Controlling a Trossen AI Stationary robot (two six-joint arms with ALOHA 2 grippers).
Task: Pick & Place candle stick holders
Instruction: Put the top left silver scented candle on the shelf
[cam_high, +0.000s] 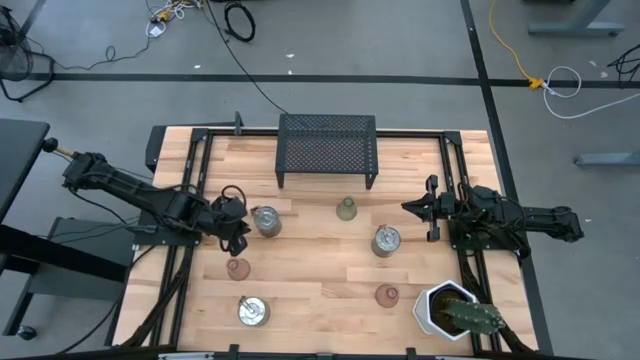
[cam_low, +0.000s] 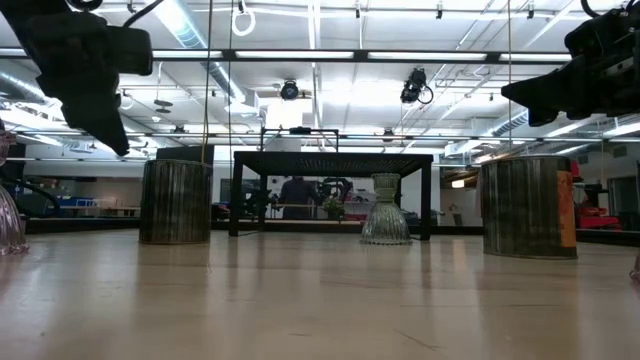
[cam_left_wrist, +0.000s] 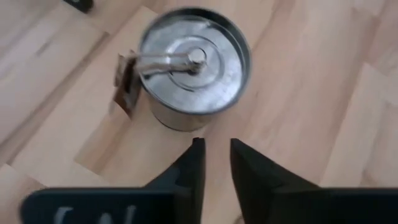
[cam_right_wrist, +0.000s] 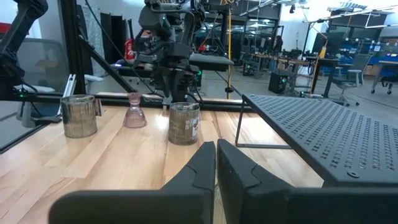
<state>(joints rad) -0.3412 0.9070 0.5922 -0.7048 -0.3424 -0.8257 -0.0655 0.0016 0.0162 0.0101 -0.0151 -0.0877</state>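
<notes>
Six candle stick holders stand on the wooden surface (cam_high: 320, 275): three silvery metal ones and three small glass cups. Going left to right in the high view, one metal holder (cam_high: 253, 311) sits near the front edge, a pink glass cup (cam_high: 237, 268) stands behind it, and a second metal holder (cam_high: 266, 221) stands farther back, near the left corner of the one black mesh rack (cam_high: 327, 148). An olive-green glass cup (cam_high: 346, 209) stands just in front of the rack, the third metal holder (cam_high: 386, 240) is right of centre, and the second pink cup (cam_high: 387, 295) is nearer the front. One white hexagonal pot with a cactus (cam_high: 455, 311) occupies the front right corner.

The left arm reaches in from the left, its left end effector (cam_high: 236, 226) raised above the surface just beside the second metal holder; the wrist view shows the fingers (cam_left_wrist: 190, 168) nearly together with a narrow gap, gripping nothing, pointing down at the bare wood beside that holder. The right arm lies along the right side, its right end effector (cam_high: 430, 208) well apart from every holder, fingers (cam_right_wrist: 200, 168) closed together and empty.
</notes>
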